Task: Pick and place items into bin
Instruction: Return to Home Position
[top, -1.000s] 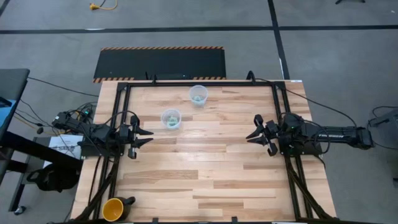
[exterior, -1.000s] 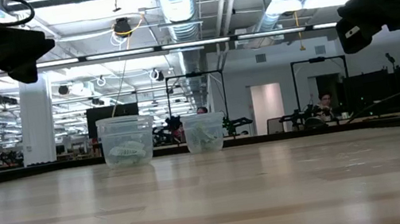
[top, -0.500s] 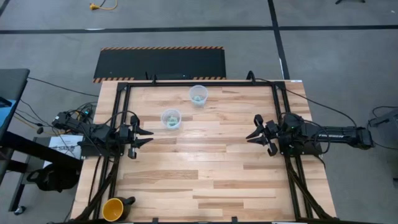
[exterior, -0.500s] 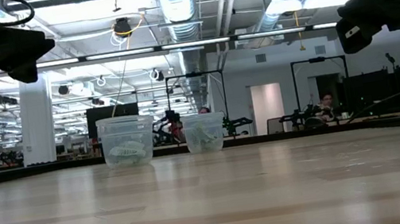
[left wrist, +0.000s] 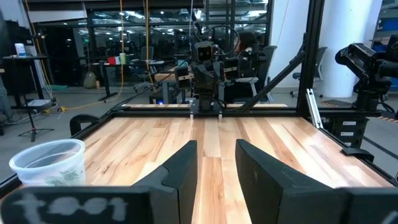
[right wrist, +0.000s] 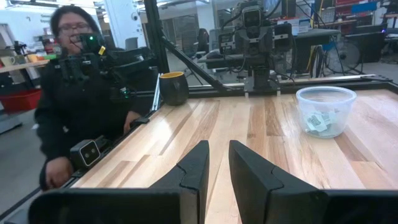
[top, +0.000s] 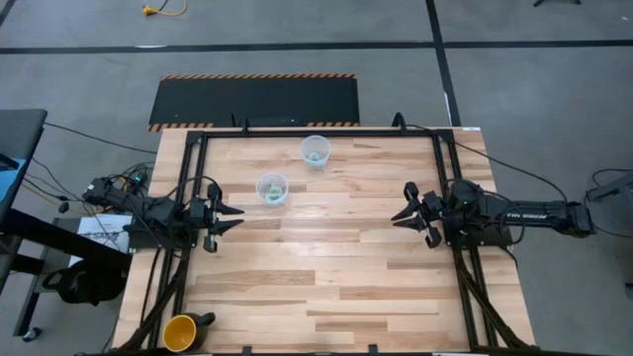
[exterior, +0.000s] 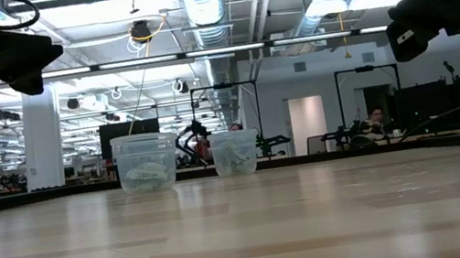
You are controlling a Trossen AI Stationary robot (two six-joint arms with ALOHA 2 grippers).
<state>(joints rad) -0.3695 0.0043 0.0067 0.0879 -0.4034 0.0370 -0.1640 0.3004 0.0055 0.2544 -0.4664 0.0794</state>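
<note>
Both arms sit at the table's sides, left gripper [top: 238,218] and right gripper [top: 401,208] each with fingers spread, holding nothing. The items [top: 270,192] lie inside two clear bins, the near bin [top: 257,188] and the far bin [top: 303,148].

My table [top: 326,267] is pale wood, blond and honey planks in a staggered pattern, with black rails [top: 316,132] around it. Both my arms are black all over, the left gripper [left wrist: 216,148] and right gripper [right wrist: 219,148] alike. The left bin [top: 272,188] and right bin [top: 316,150] are clear plastic, showing mint-green and white packets [right wrist: 320,120] inside. My mug [top: 179,332] is black with a yellow inside. The mat [top: 257,99] is black, edged in orange-and-black hazard stripes, on a grey floor [top: 79,59].
</note>
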